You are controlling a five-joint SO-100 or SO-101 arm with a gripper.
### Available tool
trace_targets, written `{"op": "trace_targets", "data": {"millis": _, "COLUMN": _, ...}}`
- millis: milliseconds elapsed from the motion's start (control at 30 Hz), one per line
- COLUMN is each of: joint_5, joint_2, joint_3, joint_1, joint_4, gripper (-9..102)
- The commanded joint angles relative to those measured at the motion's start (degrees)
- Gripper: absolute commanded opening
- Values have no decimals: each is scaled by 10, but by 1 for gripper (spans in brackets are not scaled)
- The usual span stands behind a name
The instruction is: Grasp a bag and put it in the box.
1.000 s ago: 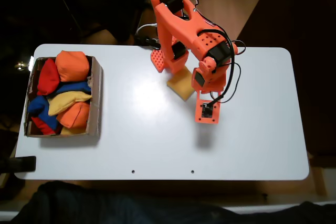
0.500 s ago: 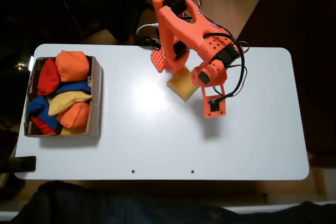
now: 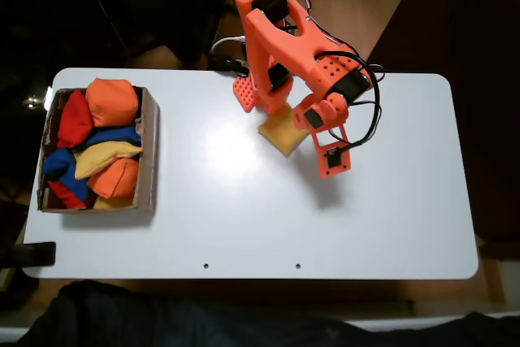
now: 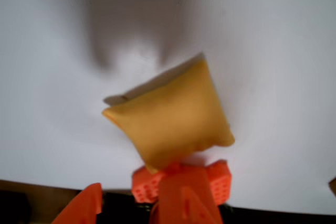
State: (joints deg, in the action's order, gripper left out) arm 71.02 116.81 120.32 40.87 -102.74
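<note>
You have one golden-yellow bag (image 3: 283, 129) on the table (image 3: 390, 217), about seven beanbags in one box (image 3: 149, 160); your gripper (image 4: 137, 203) is not clenched.

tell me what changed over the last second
The arm's wrist and end effector swung toward the right of the fixed view and a little up. Nothing was gripped or released. The yellow bag stayed on the table, and the box of bags is unchanged.
</note>
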Motion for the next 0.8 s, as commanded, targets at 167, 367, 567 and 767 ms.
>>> {"op": "trace_targets", "data": {"millis": 167, "joint_5": 47, "joint_2": -12, "joint_3": 20, "joint_1": 5, "joint_4": -21, "gripper": 33}}
{"op": "trace_targets", "data": {"millis": 367, "joint_5": 49, "joint_2": -13, "joint_3": 30, "joint_1": 11, "joint_4": -33, "gripper": 34}}
{"op": "trace_targets", "data": {"millis": 567, "joint_5": 53, "joint_2": -7, "joint_3": 53, "joint_1": 19, "joint_4": -26, "gripper": 36}}
{"op": "trace_targets", "data": {"millis": 767, "joint_5": 61, "joint_2": -14, "joint_3": 76, "joint_1": 11, "joint_4": 0, "gripper": 36}}
